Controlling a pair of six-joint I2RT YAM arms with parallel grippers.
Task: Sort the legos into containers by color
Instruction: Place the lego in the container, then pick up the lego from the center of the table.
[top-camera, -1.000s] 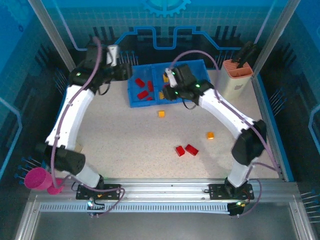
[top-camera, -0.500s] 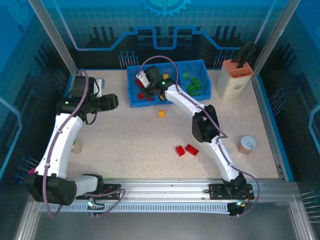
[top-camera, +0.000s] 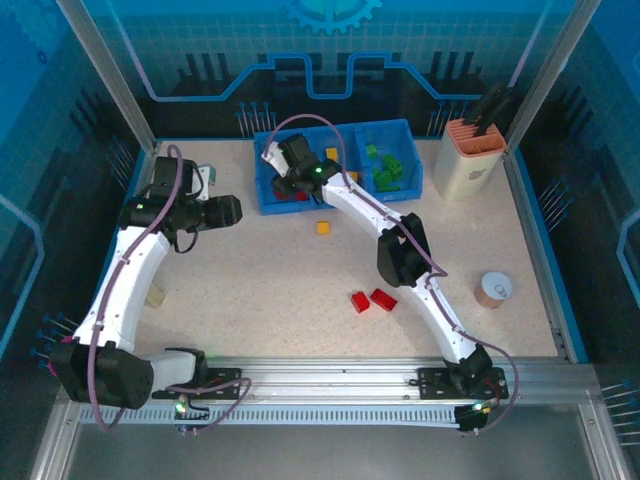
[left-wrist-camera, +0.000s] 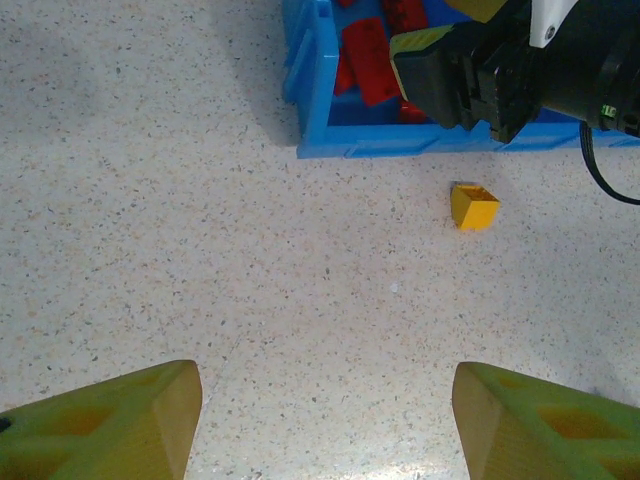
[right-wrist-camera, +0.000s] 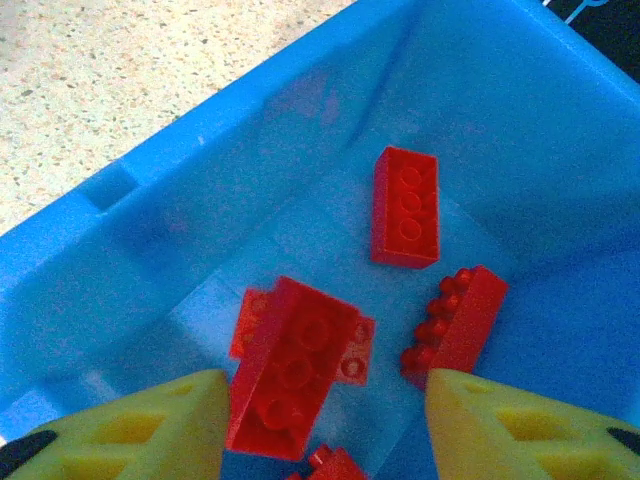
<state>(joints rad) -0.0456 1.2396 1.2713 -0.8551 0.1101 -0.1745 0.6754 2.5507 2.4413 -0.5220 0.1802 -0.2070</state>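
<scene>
Shift: our right tool (top-camera: 272, 158) has slid left, deeper over the tray's (top-camera: 405, 190) left compartment.
Right: we see it spread wide, empty, above red legos (right-wrist-camera: 405, 205).
Left: our left tool (left-wrist-camera: 325, 420) is released over the bare bench (left-wrist-camera: 200, 250), with a yellow lego (left-wrist-camera: 474, 206) ahead.

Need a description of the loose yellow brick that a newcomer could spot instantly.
Find the blue tray at the far side of the table. Just before its near wall, one small yellow brick lies alone on the speckled top. The other loose pieces are two red bricks together, nearer the arm bases.
</scene>
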